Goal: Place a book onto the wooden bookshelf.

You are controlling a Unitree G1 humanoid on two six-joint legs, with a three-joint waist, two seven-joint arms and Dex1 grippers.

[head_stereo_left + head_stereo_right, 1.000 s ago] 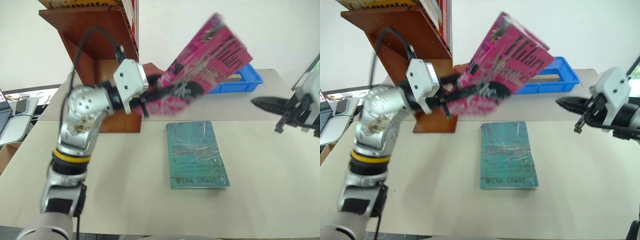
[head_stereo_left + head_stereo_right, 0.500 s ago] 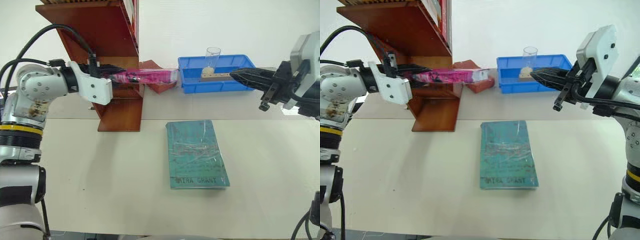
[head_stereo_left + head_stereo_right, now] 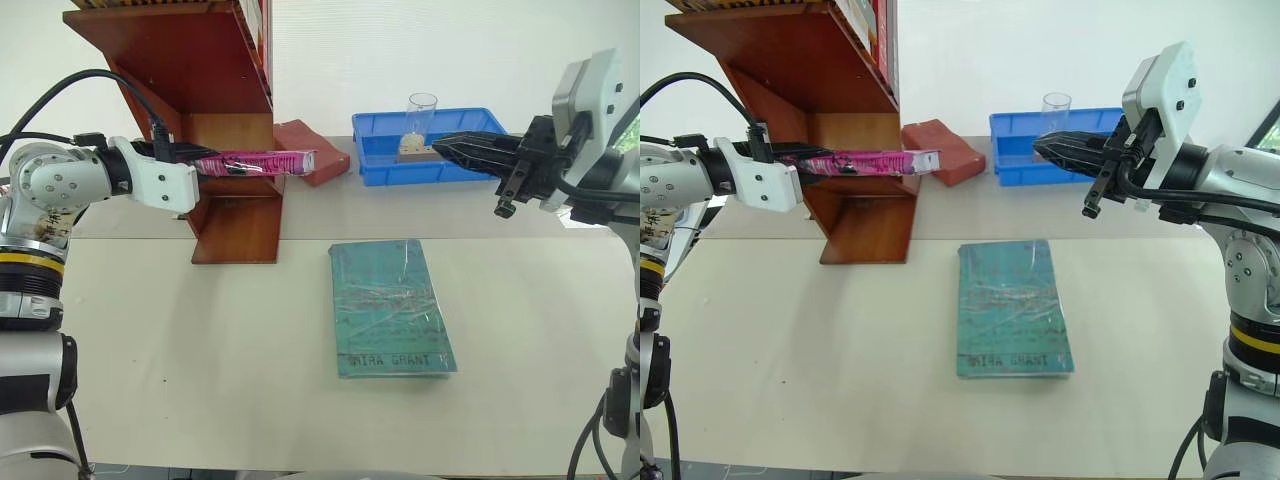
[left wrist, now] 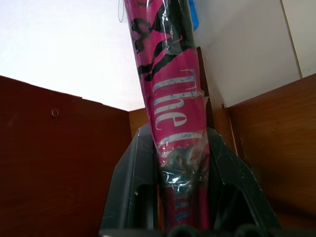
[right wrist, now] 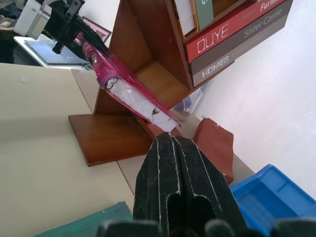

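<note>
The pink book [image 3: 258, 162] is held level and edge-on, its free end jutting out of the lower tier of the wooden bookshelf [image 3: 195, 60]. My left gripper [image 3: 205, 160] is shut on the book's near end, just at the shelf's left side. In the left wrist view the black fingers [image 4: 131, 187] clamp the pink cover [image 4: 173, 89] between the brown side panels. My right gripper [image 3: 441, 147] is shut and holds nothing, hovering level over the blue tray and pointing at the shelf. The right wrist view shows its tips [image 5: 173, 140] aimed at the book's free corner [image 5: 148, 111].
A teal book [image 3: 390, 308] lies flat mid-table. Behind it sits a blue tray [image 3: 385, 172] with a clear glass [image 3: 422, 110]. A reddish block [image 3: 312, 150] lies beside the shelf's base. Upright books [image 5: 232, 29] fill the upper tier. A laptop [image 5: 47, 52] sits far left.
My left arm swung the pink book down from a raised tilt to level and drew it left into the shelf's lower tier. My right gripper moved left and rose over the tray.
</note>
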